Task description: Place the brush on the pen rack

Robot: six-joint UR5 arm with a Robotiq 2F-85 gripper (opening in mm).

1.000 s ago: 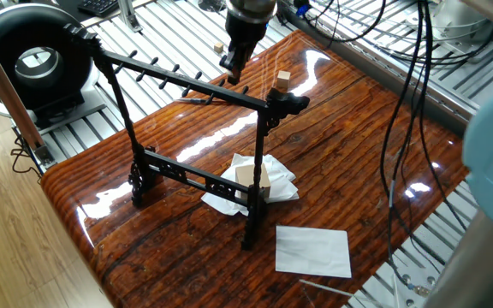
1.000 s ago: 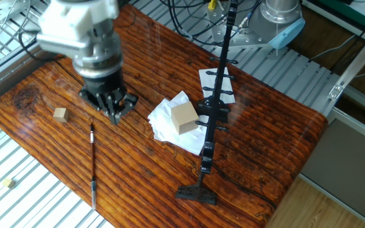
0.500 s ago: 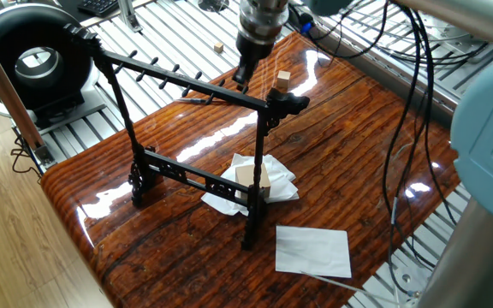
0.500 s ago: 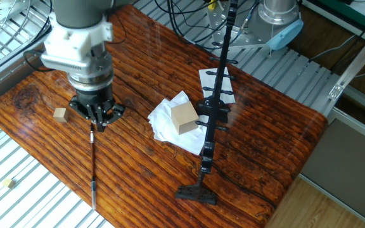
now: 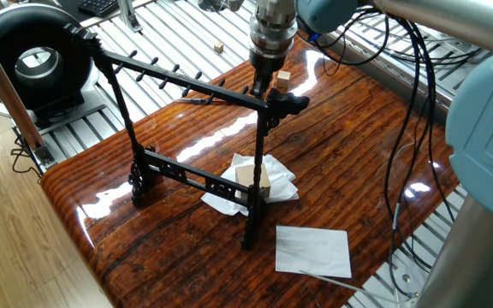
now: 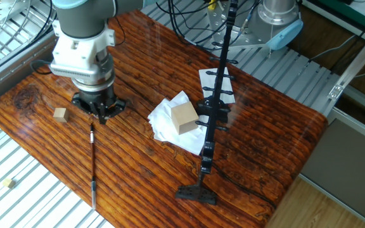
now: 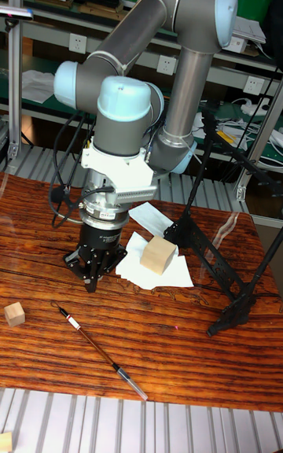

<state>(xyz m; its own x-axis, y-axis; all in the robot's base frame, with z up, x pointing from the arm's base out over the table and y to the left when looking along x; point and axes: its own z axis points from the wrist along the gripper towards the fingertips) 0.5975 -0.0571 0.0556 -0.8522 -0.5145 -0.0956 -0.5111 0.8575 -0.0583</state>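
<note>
The brush (image 6: 93, 161) lies flat on the wooden table, a thin dark stick that also shows in the tall fixed view (image 7: 98, 351). My gripper (image 6: 99, 118) points straight down just above the table, close to the brush's far end and not touching it. Its fingertips (image 7: 92, 284) stand shut together and hold nothing. The pen rack (image 5: 187, 84) is a black frame with a peg-lined top bar, standing upright mid-table (image 6: 217, 107). In one fixed view my gripper (image 5: 258, 88) sits just behind the rack's top bar.
A larger wooden block (image 6: 184, 117) rests on crumpled white tissue by the rack. A small wooden cube (image 6: 59, 114) sits left of my gripper. A white paper sheet (image 5: 313, 250) lies near the table edge. Cables hang behind.
My gripper has travelled across the table toward the brush's far end and come lower. The brush, rack and blocks have not moved.
</note>
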